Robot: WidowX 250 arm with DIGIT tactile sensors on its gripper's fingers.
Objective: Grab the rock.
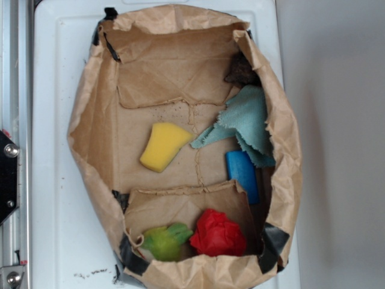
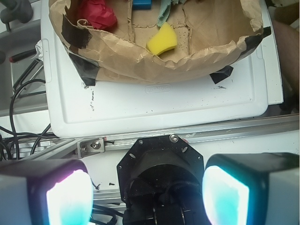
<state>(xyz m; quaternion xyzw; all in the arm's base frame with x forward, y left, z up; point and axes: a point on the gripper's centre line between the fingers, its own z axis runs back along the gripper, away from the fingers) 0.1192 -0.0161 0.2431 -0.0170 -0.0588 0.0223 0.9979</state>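
Your pincer (image 2: 147, 197) hangs outside the bag (image 1: 90, 138), jaws spread wide and empty, above the rail at the tray's (image 2: 154, 105) near edge. The rock (image 1: 242, 71) sits in the bag's far corner, well ahead of the pincer, tucked against the wall; its long axis cannot be judged. Cloth (image 1: 246, 120), sponge (image 2: 162, 39) and the paper rim lie between.

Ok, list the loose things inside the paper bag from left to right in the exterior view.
Green toy → yellow sponge → red wrinkly ball → blue block. The light blue-green cloth and the rock overlap that last span, so their order is unclear.
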